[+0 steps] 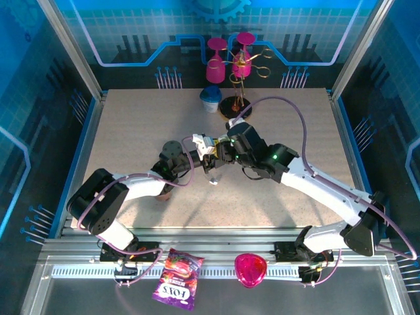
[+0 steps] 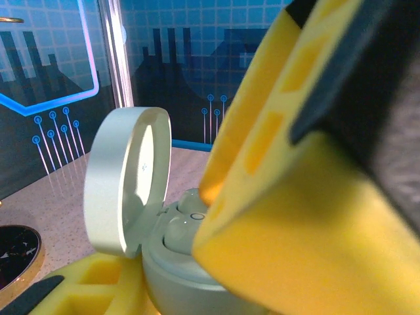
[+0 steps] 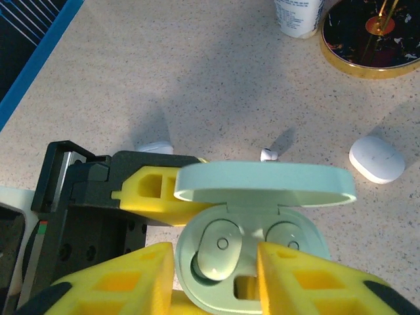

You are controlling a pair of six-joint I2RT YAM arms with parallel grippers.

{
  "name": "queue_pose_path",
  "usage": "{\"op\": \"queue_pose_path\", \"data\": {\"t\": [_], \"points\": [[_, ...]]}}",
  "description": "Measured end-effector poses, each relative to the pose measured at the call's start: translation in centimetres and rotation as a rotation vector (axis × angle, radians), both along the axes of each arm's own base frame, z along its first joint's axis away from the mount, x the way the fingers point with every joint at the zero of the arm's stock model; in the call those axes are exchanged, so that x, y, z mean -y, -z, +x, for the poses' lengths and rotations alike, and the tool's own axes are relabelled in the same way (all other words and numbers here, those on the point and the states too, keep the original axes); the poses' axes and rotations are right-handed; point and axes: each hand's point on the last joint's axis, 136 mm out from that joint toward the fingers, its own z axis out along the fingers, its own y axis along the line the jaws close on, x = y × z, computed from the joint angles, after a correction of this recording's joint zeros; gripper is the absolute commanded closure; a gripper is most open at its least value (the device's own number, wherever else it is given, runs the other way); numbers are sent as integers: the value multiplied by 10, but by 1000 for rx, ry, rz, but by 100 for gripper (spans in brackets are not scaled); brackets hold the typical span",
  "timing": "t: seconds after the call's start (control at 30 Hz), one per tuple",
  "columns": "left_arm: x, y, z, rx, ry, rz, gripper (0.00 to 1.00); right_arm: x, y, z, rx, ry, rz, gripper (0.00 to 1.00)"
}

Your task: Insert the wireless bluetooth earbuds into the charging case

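Note:
The pale green charging case (image 3: 252, 289) is off the table with its lid (image 3: 266, 186) up, and my left gripper (image 2: 177, 262) is shut on its body. Two pale green earbuds are in it. One earbud (image 3: 220, 252) lies tilted in the left socket and the other earbud (image 3: 283, 236) sits in the right socket. My right gripper (image 3: 215, 251) hovers over the case, open, with a yellow finger on each side of the tilted bud and not touching it. A tiny white earbud (image 3: 268, 154) lies on the table beyond the case. Both grippers meet at mid-table (image 1: 209, 154).
A small white case (image 3: 376, 158) lies on the table to the right, and another white piece (image 3: 154, 147) peeks out behind my left fingers. A cup (image 1: 210, 98) and a black, gold-rimmed stand (image 1: 235, 106) with pink glasses are at the back. A candy bag (image 1: 177, 279) and a pink object (image 1: 251, 269) lie in front.

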Motion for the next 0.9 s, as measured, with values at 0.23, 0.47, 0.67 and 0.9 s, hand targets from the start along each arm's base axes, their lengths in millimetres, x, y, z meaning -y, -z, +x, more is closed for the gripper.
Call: {"op": "queue_pose_path", "data": {"t": [0.23,0.47,0.67,0.9], "points": [[0,-3,0,11,0,-10,62,13,-19,-13,76,-41,25,41],[1,-8,-5,29,28,-21,63,38,-63,-19,201,-58,147,36],[6,-7,-17,31,105,-16,63,66,-65,12,120,24,179,36],[8,-11,-27,37,160,-20,63,61,-49,21,8,9,133,35]]}}
